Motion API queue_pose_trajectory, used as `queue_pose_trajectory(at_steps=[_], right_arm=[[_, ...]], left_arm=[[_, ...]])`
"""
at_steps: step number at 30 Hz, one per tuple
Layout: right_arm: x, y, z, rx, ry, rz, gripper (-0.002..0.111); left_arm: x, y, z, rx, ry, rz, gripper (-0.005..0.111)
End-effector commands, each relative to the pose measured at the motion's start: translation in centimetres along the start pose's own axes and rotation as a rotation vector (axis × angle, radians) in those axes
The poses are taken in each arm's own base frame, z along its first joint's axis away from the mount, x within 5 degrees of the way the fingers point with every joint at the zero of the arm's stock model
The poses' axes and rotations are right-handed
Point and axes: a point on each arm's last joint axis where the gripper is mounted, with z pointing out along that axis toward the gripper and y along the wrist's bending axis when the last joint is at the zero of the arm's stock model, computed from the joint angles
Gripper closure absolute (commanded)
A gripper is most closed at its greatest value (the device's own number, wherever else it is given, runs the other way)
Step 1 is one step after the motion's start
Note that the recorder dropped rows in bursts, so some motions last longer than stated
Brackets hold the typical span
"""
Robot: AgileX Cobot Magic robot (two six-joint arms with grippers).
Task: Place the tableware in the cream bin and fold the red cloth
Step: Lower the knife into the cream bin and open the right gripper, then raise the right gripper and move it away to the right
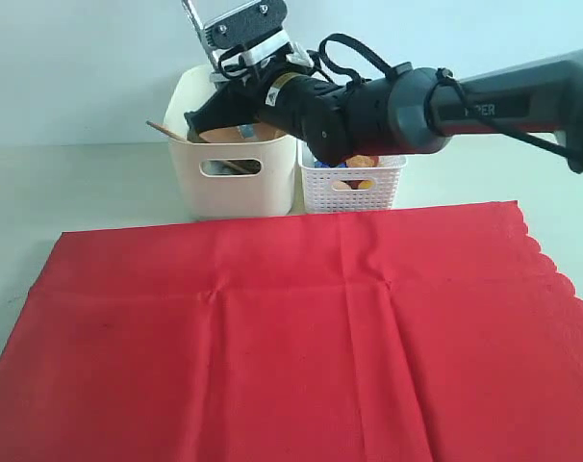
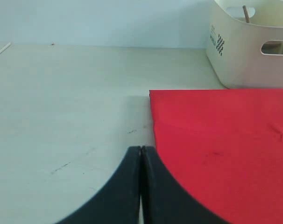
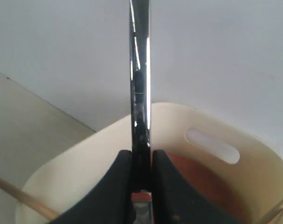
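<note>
From where I stand, the right arm reaches in from the right, wrist bent over the cream bin (image 1: 229,183). The right gripper (image 1: 207,117) holds the metal knife (image 1: 197,27) above the rim, steel pointing up. I'd judge the tableware step is nearly finished. The red cloth (image 1: 291,337) lies flat in front of the bin, not yet folded. The next move calls for lowering the knife over the opening and parting the jaws (the lattice basket (image 1: 354,188) stands just beside, so aim matters).

On the left wrist camera, the left gripper (image 2: 141,156) is pinched together on nothing, high beside 1 corner of the cloth.

On the right wrist camera, the jaws clamp the knife. Below them, what is probably the brown plate (image 3: 202,184) lies in the bin.
</note>
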Motion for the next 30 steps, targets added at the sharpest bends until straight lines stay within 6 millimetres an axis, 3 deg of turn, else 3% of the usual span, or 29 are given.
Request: queue_pose_trajectory(at_steps=[1, 8, 13, 21, 23, 26, 30], right_arm=[[0.7, -0.1, -0.1, -0.01, 0.072, -0.055, 0.098], [1.3, -0.1, -0.6, -0.035, 0.222, -0.063, 0.069], [-1.7, -0.5, -3.4, -0.061, 0.376, -0.057, 0.067], [-7.7, -1.4, -9.6, -0.071, 0.526, -0.005, 0.078], [-8.7, -1.5, -10.8, -0.068, 0.543, 0.013, 0.084], [-10.7, -1.8, -13.6, -0.073, 0.582, 0.025, 0.104], [-11.9, -2.0, -15.8, -0.07, 0.624, 0.039, 0.108]], left_arm=[[-0.1, 0.0, -0.1, 0.0, -0.016, 0.001, 0.107], [-0.1, 0.0, -0.1, 0.0, -0.016, 0.001, 0.107], [-0.1, 0.0, -0.1, 0.0, -0.016, 0.001, 0.107], [-0.1, 0.0, -0.1, 0.0, -0.016, 0.001, 0.107], [-0.1, 0.0, -0.1, 0.0, -0.016, 0.001, 0.107], [-0.1, 0.0, -0.1, 0.0, -0.016, 0.001, 0.107], [-0.1, 0.0, -0.1, 0.0, -0.016, 0.001, 0.107]])
